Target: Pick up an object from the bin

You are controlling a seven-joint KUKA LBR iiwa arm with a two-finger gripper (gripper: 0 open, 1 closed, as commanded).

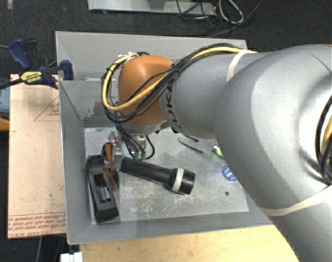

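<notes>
Hovering hand (115, 153) over black stapler (103, 192), flashlight (157, 177) beside

Green bit (217, 150) & blue bit (227, 173) half under arm (275, 130); bin (73, 146) rt side too.

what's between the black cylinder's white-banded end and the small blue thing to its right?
Nothing. In the camera view, bare scuffed bin floor runs from the black cylinder to the blue thing.
</notes>
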